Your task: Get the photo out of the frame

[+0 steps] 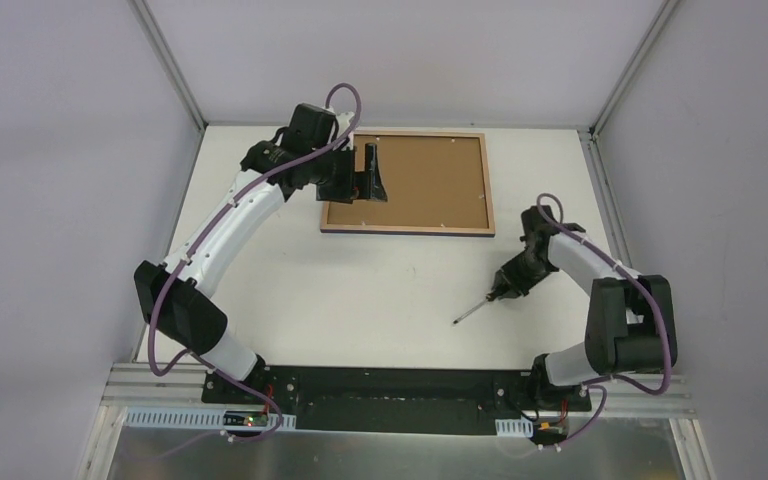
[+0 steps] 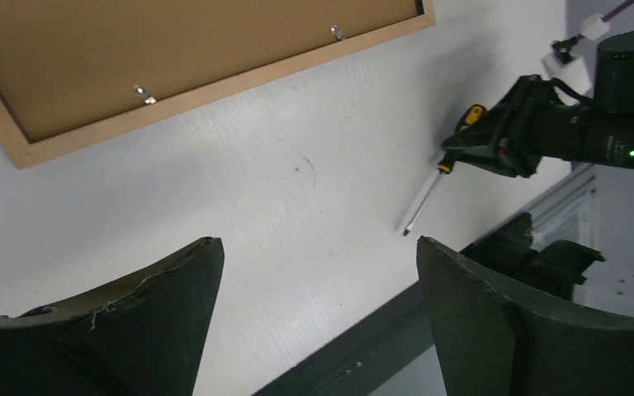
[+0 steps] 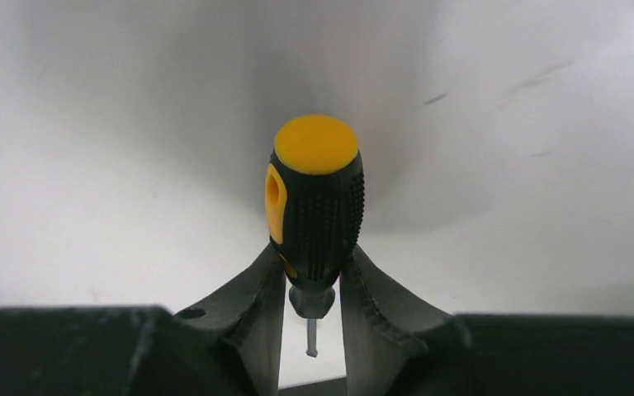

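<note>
Lying back-up on the white table (image 1: 360, 290), the large brown-backed, wood-edged picture frame (image 1: 430, 185) has, high above its left edge, the left gripper (image 1: 371, 172). Its jaws are spread wide with nothing held, and the arm is stretched forward. A black-and-yellow-handled screwdriver (image 3: 315, 198) is clamped between the narrowed jaws of the right gripper (image 3: 312, 276), whose arm is bent.

We note the frame (image 1: 430, 185) back: pale bare wood rim, matt brown board (image 2: 173, 37), small shiny metal clips (image 2: 142, 93). Screwdriver (image 3: 318, 206): black knurled rubbery grip, smooth yellow plastic cap, bare metal shaft. Table (image 1: 360, 300): matt white, lightly scuffed. Left gripper (image 2: 319, 252) fingers (image 2: 132, 322): matt black, and we see one cracked.
</note>
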Motion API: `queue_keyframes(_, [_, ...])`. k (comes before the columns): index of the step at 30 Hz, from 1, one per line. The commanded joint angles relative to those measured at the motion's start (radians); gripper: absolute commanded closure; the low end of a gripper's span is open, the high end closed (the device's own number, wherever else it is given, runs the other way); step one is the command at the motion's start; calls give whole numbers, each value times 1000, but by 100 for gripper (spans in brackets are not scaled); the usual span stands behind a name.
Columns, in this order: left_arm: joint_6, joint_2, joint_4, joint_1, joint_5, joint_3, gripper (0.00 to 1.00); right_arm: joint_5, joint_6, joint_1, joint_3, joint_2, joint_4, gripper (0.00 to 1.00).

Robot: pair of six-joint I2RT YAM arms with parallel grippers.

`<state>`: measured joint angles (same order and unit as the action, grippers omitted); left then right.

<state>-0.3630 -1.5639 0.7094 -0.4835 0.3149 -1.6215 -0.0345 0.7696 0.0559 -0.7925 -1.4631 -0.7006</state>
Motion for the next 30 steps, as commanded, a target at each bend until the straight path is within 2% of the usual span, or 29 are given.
queue_keyframes(1, [-195, 15, 7, -2, 146, 51, 13, -220, -137, 129, -64, 100, 98, 100])
queue_keyframes(3, [-202, 13, -1, -32, 172, 85, 15, -297, -104, 168, -59, 117, 158, 100])
queue_keyframes(8, [-252, -1, -103, -167, 173, 160, 10, -444, 65, 270, -38, 118, 277, 100])
queue_keyframes(13, [-338, 0, -203, -255, 150, 229, 9, -474, 244, 361, -29, 185, 336, 100])
queue_keyframes(22, [-343, 21, -281, -374, 166, 341, 13, -497, 312, 393, -44, 301, 340, 100])
queue_keyframes(24, [-347, 25, -298, -383, 162, 365, 20, -508, 317, 397, -58, 317, 337, 100])
queue_keyframes(30, [-340, 26, -317, -385, 175, 376, 54, -527, 260, 399, -92, 333, 291, 100])
